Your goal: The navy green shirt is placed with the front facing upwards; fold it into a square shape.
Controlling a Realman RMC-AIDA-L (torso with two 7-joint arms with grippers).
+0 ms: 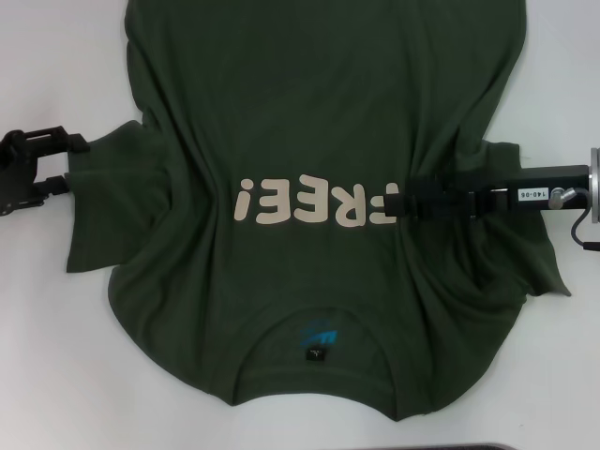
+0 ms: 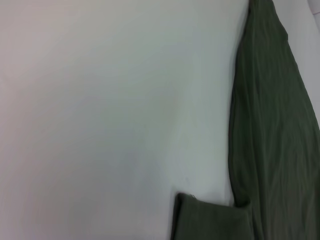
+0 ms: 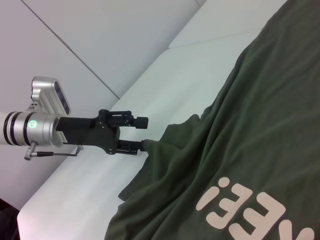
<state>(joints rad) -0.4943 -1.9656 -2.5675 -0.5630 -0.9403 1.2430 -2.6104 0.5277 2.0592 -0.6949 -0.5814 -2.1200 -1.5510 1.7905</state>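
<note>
Shirt spread on the table, a hand at each side.

I see the shirt (image 1: 309, 141) lying front up on the table (image 1: 56, 356), collar nearest me. My left hand (image 1: 80, 161) sits at the left sleeve's edge; my right hand (image 1: 412, 197) reaches in from the right, over the lettering's end.

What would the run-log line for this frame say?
stage: sleeve fold-in | navy green shirt: flat on white table, "FREE!" up | left gripper: at left sleeve edge | right gripper: reaching over chest by lettering
</note>
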